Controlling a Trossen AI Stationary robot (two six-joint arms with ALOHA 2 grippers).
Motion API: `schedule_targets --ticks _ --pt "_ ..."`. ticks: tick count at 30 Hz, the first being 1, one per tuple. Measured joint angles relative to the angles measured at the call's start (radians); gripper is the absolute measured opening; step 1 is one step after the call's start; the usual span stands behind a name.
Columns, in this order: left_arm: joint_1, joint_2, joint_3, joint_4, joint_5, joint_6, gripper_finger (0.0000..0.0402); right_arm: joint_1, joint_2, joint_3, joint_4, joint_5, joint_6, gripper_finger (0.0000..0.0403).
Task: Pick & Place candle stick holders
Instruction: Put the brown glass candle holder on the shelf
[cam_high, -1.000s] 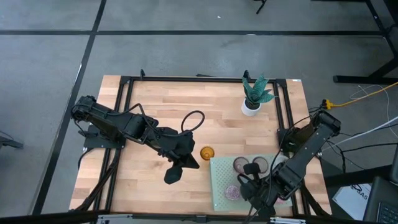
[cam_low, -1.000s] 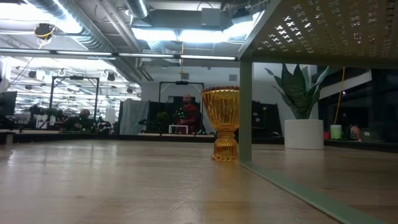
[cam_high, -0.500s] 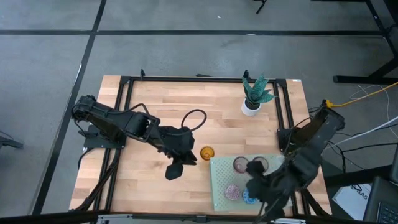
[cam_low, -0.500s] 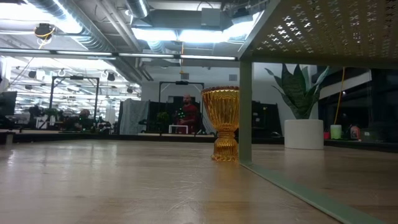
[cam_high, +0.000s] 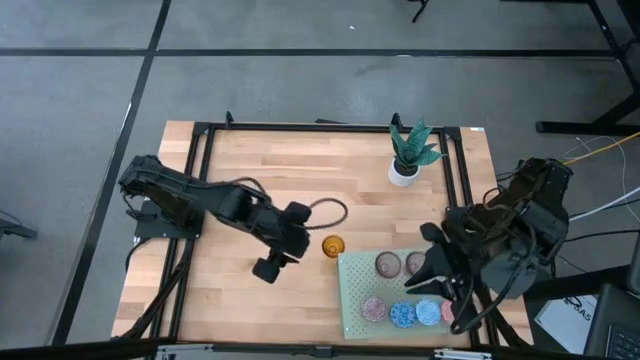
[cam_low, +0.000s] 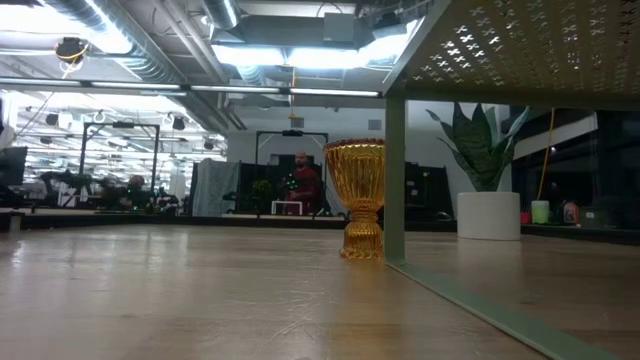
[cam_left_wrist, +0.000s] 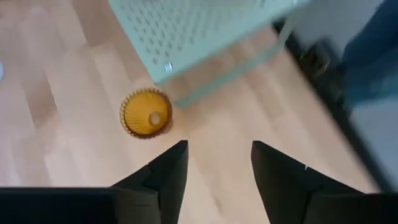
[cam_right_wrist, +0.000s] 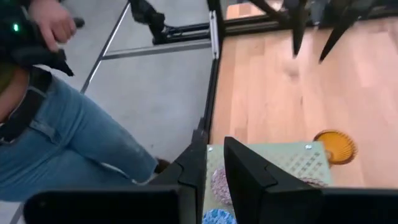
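An amber glass holder (cam_high: 333, 245) stands upright on its foot on the wooden table, just left of the pale green perforated mat (cam_high: 352, 290). It also shows in the low view (cam_low: 361, 198) and the left wrist view (cam_left_wrist: 146, 112). Several holders stand on the mat: two clear-brown ones (cam_high: 387, 264) at its far side, and a pink (cam_high: 373, 308) and blue ones (cam_high: 403, 315) at its near side. My left gripper (cam_high: 268, 268) is open and empty, left of the amber holder. My right gripper (cam_high: 428, 265) is above the mat, empty, its fingers a narrow gap apart (cam_right_wrist: 214, 146).
A white pot with a green plant (cam_high: 404, 170) stands at the table's far right. A black cable loop (cam_high: 325, 212) lies beside my left arm. A person in jeans (cam_right_wrist: 68, 124) stands by the table's near edge. Bare wood lies left of the amber holder.
My right gripper has risen from the mat's near right part and drawn back toward the table's right edge, uncovering the blue and pink holders there. My left gripper has shifted a little toward the left and turned; the cable loop has swung right.
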Motion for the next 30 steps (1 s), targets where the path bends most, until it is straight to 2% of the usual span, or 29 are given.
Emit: schedule_targets --ticks 5,9,14,21,30 --pt "0.020 0.095 -0.002 0.013 -0.064 0.158 0.0188 0.000 -0.019 0.002 -0.019 0.056 0.000 0.0058" --pt "0.028 0.169 -0.002 0.021 -0.134 0.318 0.0191 0.000 -0.018 0.002 -0.028 0.057 0.000 0.0057" --pt "0.026 0.253 -0.002 0.040 -0.140 0.428 0.0190 0.000 -0.018 0.002 -0.028 0.057 0.000 0.0056" --pt "0.025 0.341 -0.002 0.128 -0.236 0.495 0.0189 0.000 -0.018 0.002 -0.046 0.057 0.000 0.0056" --pt "0.023 0.391 -0.002 0.151 -0.198 0.507 0.0166 0.000 -0.018 0.002 -0.051 0.057 -0.003 0.0056"
